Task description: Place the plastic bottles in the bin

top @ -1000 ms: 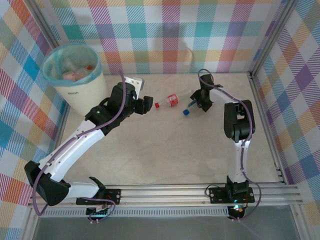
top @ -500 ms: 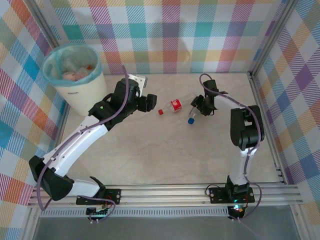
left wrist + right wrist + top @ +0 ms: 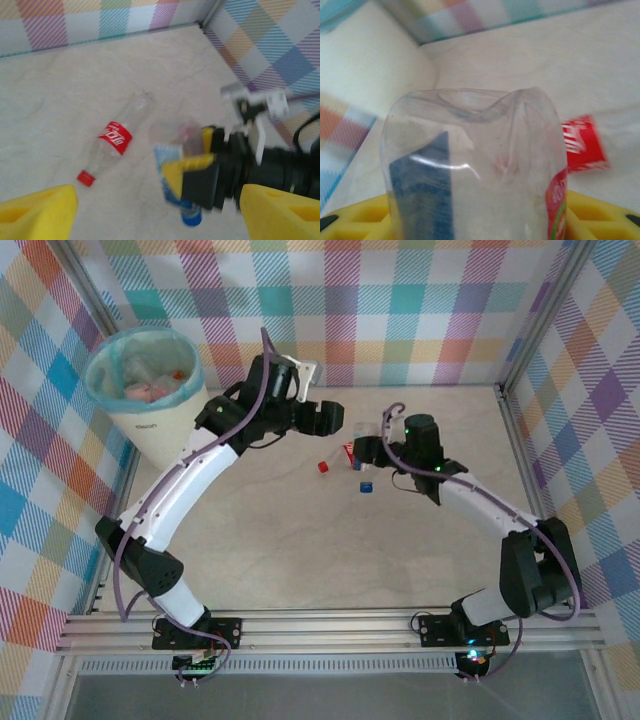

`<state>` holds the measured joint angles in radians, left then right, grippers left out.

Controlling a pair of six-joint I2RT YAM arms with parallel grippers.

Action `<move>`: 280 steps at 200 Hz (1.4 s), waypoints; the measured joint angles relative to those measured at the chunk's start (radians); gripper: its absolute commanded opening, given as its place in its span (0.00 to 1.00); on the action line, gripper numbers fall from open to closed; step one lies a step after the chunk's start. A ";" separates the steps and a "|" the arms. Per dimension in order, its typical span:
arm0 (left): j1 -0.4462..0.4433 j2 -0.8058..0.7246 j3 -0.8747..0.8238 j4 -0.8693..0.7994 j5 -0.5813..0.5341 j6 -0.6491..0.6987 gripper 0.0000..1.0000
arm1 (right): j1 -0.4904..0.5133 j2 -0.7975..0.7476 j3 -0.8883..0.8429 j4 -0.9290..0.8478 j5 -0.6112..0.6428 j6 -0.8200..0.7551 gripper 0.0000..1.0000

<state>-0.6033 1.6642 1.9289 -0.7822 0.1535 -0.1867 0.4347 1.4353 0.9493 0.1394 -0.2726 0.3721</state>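
My right gripper (image 3: 363, 453) is shut on a clear plastic bottle (image 3: 475, 170) with a blue cap (image 3: 366, 486), held cap-down well above the table. A second clear bottle (image 3: 117, 137), with a red label and red cap (image 3: 323, 467), lies on the table right beside it. Open and holding nothing, my left gripper (image 3: 326, 418) hovers above and just behind both bottles; its yellow fingers (image 3: 37, 210) frame them in the left wrist view. The cream bin (image 3: 158, 430) with its teal liner stands at the back left, with other bottles (image 3: 145, 391) lying inside.
Checked walls close off the table at the back and both sides, and a metal rail (image 3: 330, 625) runs along the near edge. In the right wrist view the bin's wall (image 3: 370, 60) stands beyond the held bottle.
My right gripper shut on the blue-capped bottle and carried it left toward the table's middle. My left arm swung right, away from the bin, over the bottles, its jaws opening wider.
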 measured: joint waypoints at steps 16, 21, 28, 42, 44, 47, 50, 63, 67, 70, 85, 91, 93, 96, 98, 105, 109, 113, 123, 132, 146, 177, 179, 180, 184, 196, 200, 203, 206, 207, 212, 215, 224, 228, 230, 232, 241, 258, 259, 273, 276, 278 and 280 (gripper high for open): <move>0.029 0.029 0.047 -0.029 0.087 -0.008 0.84 | 0.054 -0.019 -0.037 0.076 -0.026 -0.075 0.55; 0.036 0.035 0.055 -0.036 0.114 -0.008 0.84 | 0.066 -0.023 -0.048 0.100 -0.034 -0.093 0.55; 0.044 0.037 0.062 -0.046 0.151 -0.007 0.84 | 0.076 -0.027 -0.062 0.130 -0.044 -0.116 0.54; 0.056 0.037 0.064 -0.069 0.217 -0.004 0.84 | 0.087 -0.039 -0.088 0.188 -0.059 -0.158 0.55; 0.056 0.036 0.064 -0.071 0.227 -0.003 0.84 | 0.089 -0.040 -0.090 0.193 -0.060 -0.163 0.55; 0.058 0.036 0.063 -0.074 0.239 -0.003 0.84 | 0.092 -0.043 -0.094 0.203 -0.063 -0.172 0.55; 0.058 0.036 0.062 -0.077 0.251 -0.003 0.84 | 0.094 -0.046 -0.097 0.210 -0.064 -0.179 0.55; 0.064 0.027 0.037 -0.077 0.302 -0.003 0.85 | 0.104 -0.059 -0.100 0.234 -0.071 -0.207 0.56; 0.064 0.023 0.025 -0.077 0.317 -0.003 0.85 | 0.106 -0.064 -0.100 0.241 -0.075 -0.214 0.56; 0.064 0.019 0.016 -0.077 0.327 -0.003 0.85 | 0.108 -0.067 -0.100 0.246 -0.077 -0.219 0.56; 0.064 0.005 -0.023 -0.082 0.375 0.000 0.85 | 0.115 -0.087 -0.100 0.264 -0.089 -0.240 0.56; 0.064 0.002 -0.032 -0.082 0.390 0.000 0.85 | 0.118 -0.095 -0.100 0.270 -0.093 -0.248 0.56; 0.064 0.002 -0.034 -0.082 0.396 0.001 0.85 | 0.120 -0.098 -0.100 0.272 -0.093 -0.251 0.56; 0.064 0.001 -0.037 -0.082 0.402 0.000 0.85 | 0.122 -0.102 -0.100 0.274 -0.096 -0.254 0.56; 0.064 0.001 -0.038 -0.082 0.406 0.000 0.85 | 0.124 -0.104 -0.100 0.276 -0.097 -0.257 0.56; 0.064 0.001 -0.042 -0.082 0.415 0.000 0.85 | 0.130 -0.111 -0.100 0.282 -0.101 -0.262 0.57; 0.064 0.001 -0.043 -0.082 0.419 0.000 0.84 | 0.134 -0.113 -0.100 0.284 -0.104 -0.266 0.58; 0.064 0.001 -0.044 -0.082 0.422 0.000 0.84 | 0.137 -0.116 -0.100 0.286 -0.106 -0.270 0.58; 0.064 0.001 -0.048 -0.082 0.426 0.000 0.84 | 0.146 -0.120 -0.099 0.288 -0.109 -0.278 0.58; 0.064 0.001 -0.053 -0.080 0.432 0.000 0.84 | 0.152 -0.122 -0.099 0.288 -0.111 -0.283 0.58; 0.064 0.001 -0.063 -0.081 0.441 -0.001 0.82 | 0.158 -0.122 -0.099 0.288 -0.111 -0.284 0.58; 0.067 0.001 -0.074 -0.080 0.460 0.000 0.78 | 0.163 -0.122 -0.098 0.287 -0.111 -0.285 0.58; 0.068 0.001 -0.074 -0.080 0.462 0.000 0.78 | 0.163 -0.122 -0.098 0.286 -0.111 -0.284 0.58; 0.069 0.001 -0.074 -0.080 0.463 0.001 0.78 | 0.163 -0.122 -0.098 0.286 -0.111 -0.284 0.58; 0.069 0.001 -0.075 -0.080 0.468 0.001 0.77 | 0.163 -0.122 -0.097 0.286 -0.111 -0.284 0.58; 0.071 0.001 -0.080 -0.080 0.484 0.008 0.75 | 0.164 -0.122 -0.096 0.286 -0.111 -0.284 0.58; 0.072 0.001 -0.082 -0.080 0.489 0.009 0.74 | 0.165 -0.122 -0.096 0.286 -0.111 -0.284 0.58; 0.074 0.001 -0.083 -0.080 0.491 0.013 0.73 | 0.165 -0.122 -0.096 0.286 -0.111 -0.284 0.58; 0.075 0.001 -0.085 -0.080 0.494 0.015 0.72 | 0.165 -0.122 -0.096 0.286 -0.111 -0.284 0.58; 0.075 0.001 -0.085 -0.080 0.494 0.016 0.72 | 0.165 -0.122 -0.096 0.286 -0.111 -0.284 0.58; 0.077 0.001 -0.088 -0.081 0.497 0.019 0.72 | 0.166 -0.122 -0.096 0.286 -0.111 -0.284 0.58; 0.077 0.001 -0.089 -0.081 0.499 0.023 0.72 | 0.166 -0.122 -0.095 0.286 -0.111 -0.284 0.58; 0.078 0.002 -0.090 -0.081 0.501 0.025 0.72 | 0.166 -0.122 -0.095 0.286 -0.111 -0.284 0.58; 0.078 0.002 -0.090 -0.081 0.501 0.027 0.72 | 0.166 -0.122 -0.094 0.285 -0.111 -0.283 0.59; 0.078 0.002 -0.090 -0.081 0.501 0.027 0.72 | 0.166 -0.122 -0.093 0.285 -0.111 -0.284 0.59; 0.078 0.002 -0.090 -0.081 0.501 0.027 0.73 | 0.166 -0.122 -0.092 0.285 -0.111 -0.283 0.59; 0.078 0.002 -0.090 -0.081 0.502 0.029 0.77 | 0.166 -0.122 -0.089 0.285 -0.111 -0.283 0.59; 0.077 0.003 -0.090 -0.083 0.513 0.038 0.78 | 0.166 -0.122 -0.079 0.283 -0.110 -0.283 0.59; 0.077 0.003 -0.090 -0.083 0.514 0.039 0.78 | 0.166 -0.122 -0.079 0.283 -0.110 -0.283 0.59; 0.077 0.007 -0.090 -0.087 0.520 0.042 0.78 | 0.166 -0.122 -0.068 0.283 -0.111 -0.283 0.59; 0.077 0.008 -0.090 -0.088 0.520 0.042 0.78 | 0.166 -0.123 -0.066 0.283 -0.110 -0.283 0.59; 0.077 0.009 -0.090 -0.088 0.521 0.042 0.77 | 0.166 -0.124 -0.065 0.283 -0.111 -0.283 0.59; 0.077 0.010 -0.090 -0.089 0.521 0.043 0.77 | 0.166 -0.124 -0.064 0.283 -0.111 -0.283 0.59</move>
<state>-0.5259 1.6741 1.8393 -0.8711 0.6750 -0.1440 0.6003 1.3117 0.8852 0.4221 -0.3832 0.0891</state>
